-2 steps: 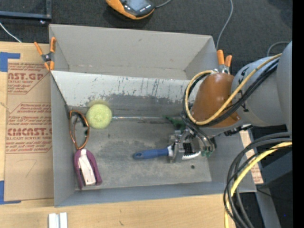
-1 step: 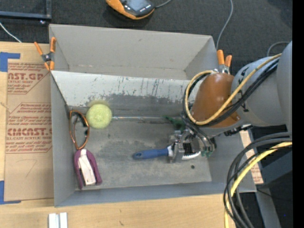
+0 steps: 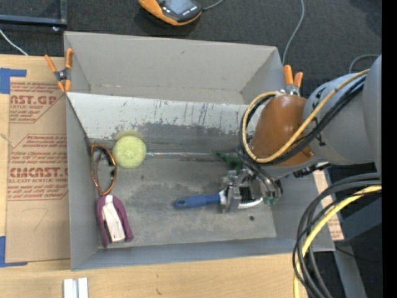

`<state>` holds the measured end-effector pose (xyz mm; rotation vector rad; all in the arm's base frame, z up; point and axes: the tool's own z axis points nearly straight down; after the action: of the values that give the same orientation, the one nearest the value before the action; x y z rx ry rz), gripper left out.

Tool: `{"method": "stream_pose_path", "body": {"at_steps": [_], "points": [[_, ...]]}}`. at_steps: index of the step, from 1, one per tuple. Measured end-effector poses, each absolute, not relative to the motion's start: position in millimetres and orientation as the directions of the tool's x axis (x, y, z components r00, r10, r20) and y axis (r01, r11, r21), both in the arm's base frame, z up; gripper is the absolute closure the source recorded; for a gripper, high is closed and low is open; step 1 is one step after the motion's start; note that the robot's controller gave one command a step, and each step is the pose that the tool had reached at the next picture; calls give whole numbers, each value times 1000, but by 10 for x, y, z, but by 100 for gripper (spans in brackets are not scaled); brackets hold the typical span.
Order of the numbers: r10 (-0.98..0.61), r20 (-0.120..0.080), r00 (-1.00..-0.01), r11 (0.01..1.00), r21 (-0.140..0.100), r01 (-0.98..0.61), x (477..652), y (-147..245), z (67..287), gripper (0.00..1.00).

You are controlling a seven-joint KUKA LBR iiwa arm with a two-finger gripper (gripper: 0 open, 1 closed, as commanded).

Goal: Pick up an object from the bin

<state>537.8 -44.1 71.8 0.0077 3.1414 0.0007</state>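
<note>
My gripper (image 3: 239, 191) is low over the bin floor at the right, under the orange wrist cover. It sits right at the right-hand end of a blue-handled tool (image 3: 197, 201), which lies flat with its handle pointing left. The tool's head end is hidden under the gripper. A small green thing (image 3: 227, 159) lies just behind the gripper near the back wall.
A yellow-green ball (image 3: 129, 151) rests at the left near the back wall. Beside it a brown wire loop (image 3: 101, 166) leans on the left wall. A purple and white packet (image 3: 112, 219) lies in the front left corner.
</note>
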Motion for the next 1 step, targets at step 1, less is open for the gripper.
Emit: {"method": "stream_pose_path", "body": {"at_steps": [1], "points": [[5, -2, -1000, 1000, 0, 5, 5381, -440, 778, 100]]}}
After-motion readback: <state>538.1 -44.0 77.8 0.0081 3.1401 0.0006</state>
